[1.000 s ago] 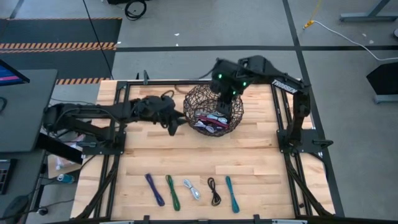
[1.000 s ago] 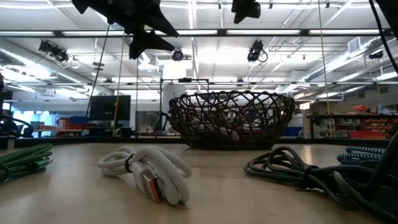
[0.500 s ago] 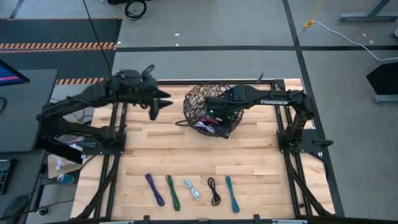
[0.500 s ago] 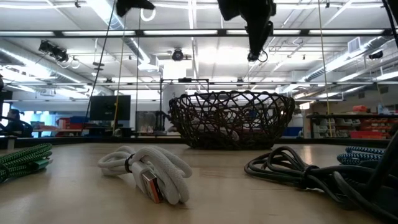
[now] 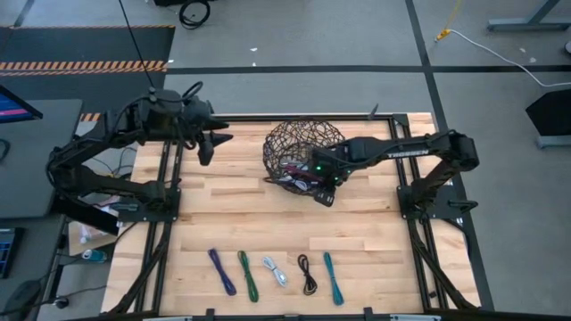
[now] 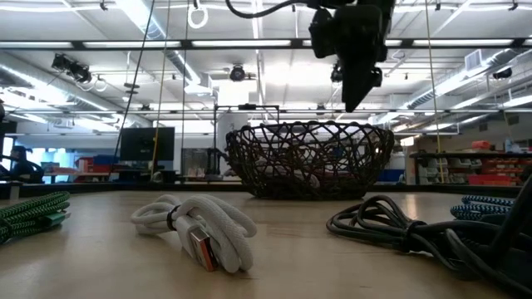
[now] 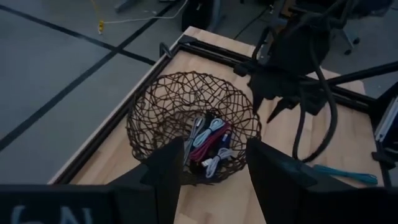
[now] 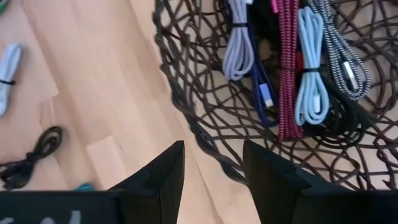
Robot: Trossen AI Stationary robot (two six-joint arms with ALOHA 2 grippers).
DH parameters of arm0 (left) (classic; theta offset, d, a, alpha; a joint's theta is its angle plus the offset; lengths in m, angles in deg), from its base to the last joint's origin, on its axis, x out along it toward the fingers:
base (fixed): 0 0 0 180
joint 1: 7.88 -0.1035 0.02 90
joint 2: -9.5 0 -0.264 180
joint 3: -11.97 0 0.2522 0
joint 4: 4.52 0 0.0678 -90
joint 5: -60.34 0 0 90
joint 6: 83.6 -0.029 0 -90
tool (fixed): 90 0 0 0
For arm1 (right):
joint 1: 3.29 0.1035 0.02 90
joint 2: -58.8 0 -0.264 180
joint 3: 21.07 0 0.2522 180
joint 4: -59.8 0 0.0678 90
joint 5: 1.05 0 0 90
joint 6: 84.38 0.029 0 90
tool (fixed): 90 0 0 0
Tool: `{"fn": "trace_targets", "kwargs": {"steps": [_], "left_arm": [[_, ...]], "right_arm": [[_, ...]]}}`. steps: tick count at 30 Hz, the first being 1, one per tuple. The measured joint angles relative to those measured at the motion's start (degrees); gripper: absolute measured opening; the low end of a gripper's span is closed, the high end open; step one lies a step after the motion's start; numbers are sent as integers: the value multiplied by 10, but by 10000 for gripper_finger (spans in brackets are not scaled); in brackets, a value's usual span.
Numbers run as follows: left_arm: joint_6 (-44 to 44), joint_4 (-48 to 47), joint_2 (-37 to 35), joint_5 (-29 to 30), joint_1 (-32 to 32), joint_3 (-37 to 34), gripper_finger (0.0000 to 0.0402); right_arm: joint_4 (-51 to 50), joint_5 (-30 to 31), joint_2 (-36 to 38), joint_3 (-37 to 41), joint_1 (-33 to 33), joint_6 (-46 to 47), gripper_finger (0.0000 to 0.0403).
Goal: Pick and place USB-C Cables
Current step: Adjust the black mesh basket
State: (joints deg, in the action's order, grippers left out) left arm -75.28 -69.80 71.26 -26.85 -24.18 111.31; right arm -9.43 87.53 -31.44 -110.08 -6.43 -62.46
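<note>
Since a moment ago your right tool (image 5: 326,198) has slid to the basket's (image 5: 287,143) front rim, fingers apart, empty; your left tool (image 5: 208,153) waits open.

The right gripper (image 5: 327,198) is held low at mid-table on an arm stretched out from the right side, its fingers (image 8: 163,176) parted and pointing downward. The left gripper (image 5: 211,148) is held raised near the table's far-left edge, fingers (image 7: 166,171) parted with nothing between them.
</note>
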Motion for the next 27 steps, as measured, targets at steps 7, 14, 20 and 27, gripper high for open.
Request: {"fn": "trace_targets", "kwargs": {"steps": [7, 14, 20, 27], "left_arm": [[2, -7, 2, 0, 0, 0, 181], [20, -7, 2, 0, 0, 0, 181], [30, -7, 2, 0, 0, 0, 181], [35, -7, 2, 0, 0, 0, 180]], "right_arm": [[2, -21, 29, 39, -5, -78, 169], [7, -39, 23, 40, -28, -131, 170], [12, -43, 11, 41, -41, -146, 186], [26, -55, 7, 41, -31, -155, 208]]}}
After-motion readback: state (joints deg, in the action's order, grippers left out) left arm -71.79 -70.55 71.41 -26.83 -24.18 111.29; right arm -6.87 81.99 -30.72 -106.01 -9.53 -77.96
